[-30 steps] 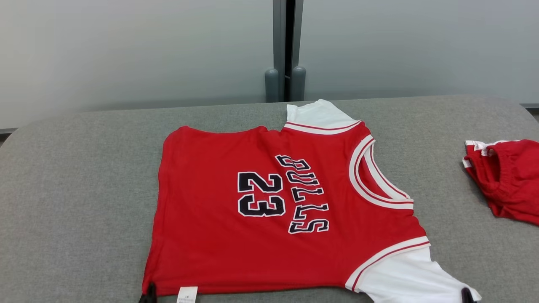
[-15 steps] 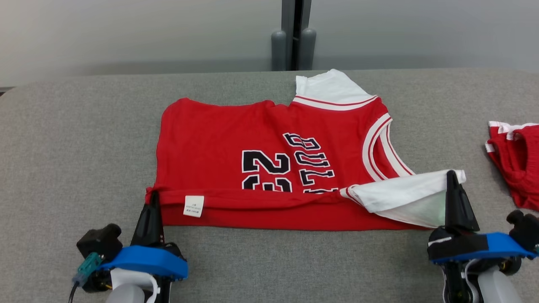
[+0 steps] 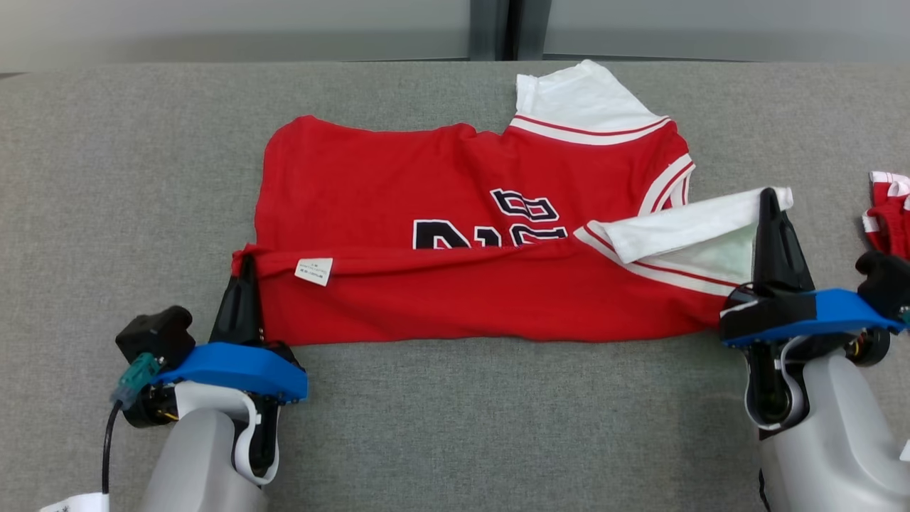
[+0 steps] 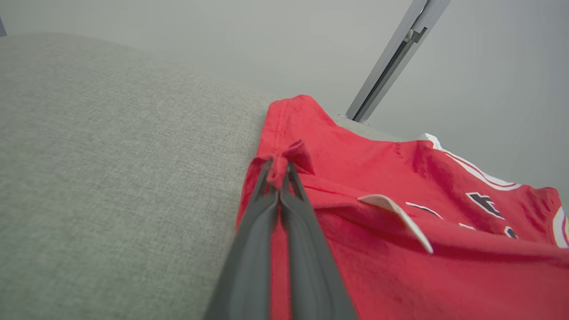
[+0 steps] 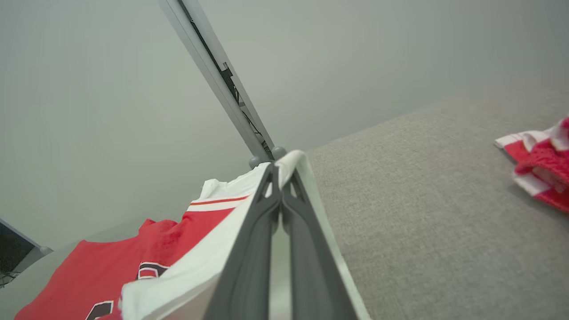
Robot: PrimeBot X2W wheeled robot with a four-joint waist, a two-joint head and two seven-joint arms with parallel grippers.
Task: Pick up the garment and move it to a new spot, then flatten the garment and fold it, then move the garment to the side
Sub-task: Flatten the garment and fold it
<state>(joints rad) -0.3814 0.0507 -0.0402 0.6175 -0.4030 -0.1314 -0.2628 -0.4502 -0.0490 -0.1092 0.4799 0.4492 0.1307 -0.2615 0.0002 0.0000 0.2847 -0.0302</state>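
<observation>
Garment [image 3: 462, 213]: red jersey, lies centrally on counter [image 3: 455, 427], near half doubled over printed front, lettering partly covered | left pincer [image 3: 247, 259]: clenched on red hem corner, just beside white label [image 3: 313, 271] | right pincer [image 3: 766, 195]: clenched on white sleeve [image 3: 682, 227] edge, holds it raised | second red piece [image 3: 889, 213]: rests at right edge, well apart.

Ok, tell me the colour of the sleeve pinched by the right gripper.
White sleeve, red stripe at its seam; head view shows it best.
</observation>
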